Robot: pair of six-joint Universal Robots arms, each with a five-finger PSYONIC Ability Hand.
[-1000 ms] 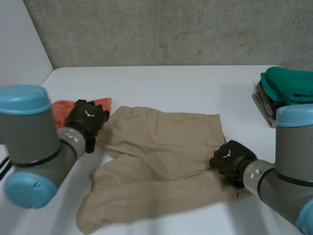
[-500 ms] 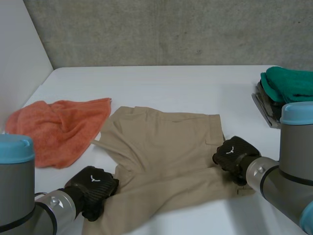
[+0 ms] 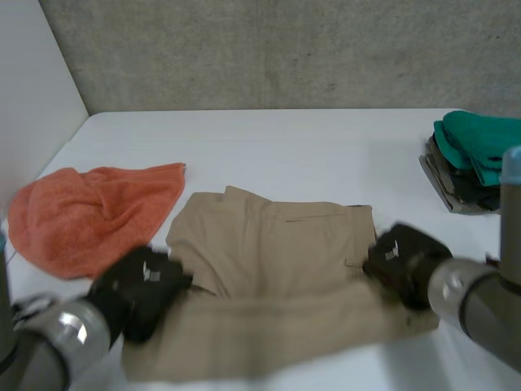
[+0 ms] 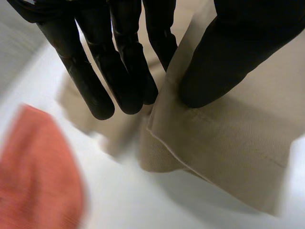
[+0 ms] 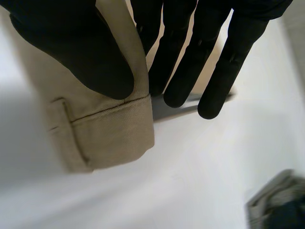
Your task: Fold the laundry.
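In the head view, locate the shorts [image 3: 277, 261] on the near middle of the table [image 3: 285, 147], with their near part held up off the table between the two hands. The left hand [image 3: 138, 289] sits at their near left corner and the right hand [image 3: 403, 261] at their right edge. This view also gives you the surroundings: a towel [image 3: 89, 212] lies crumpled just left of the shorts, and a stack [image 3: 476, 151] of folded clothes rests well apart at the far right. For the grips, refer to the wrist views. In the left wrist view, the thumb [image 4: 224, 57] presses on top of a doubled layer of cloth [image 4: 228, 143] while the straight fingers [image 4: 119, 67] lie on its other side, so the hand pinches the shorts; the towel [image 4: 33, 167] shows past the fingertips. In the right wrist view, the thumb [image 5: 71, 43] bears on a stitched band of the shorts [image 5: 109, 129] carrying a loop, with the fingers [image 5: 178, 52] behind that edge: this hand pinches the shorts too. The stack [image 5: 281, 205] appears beyond those fingertips.
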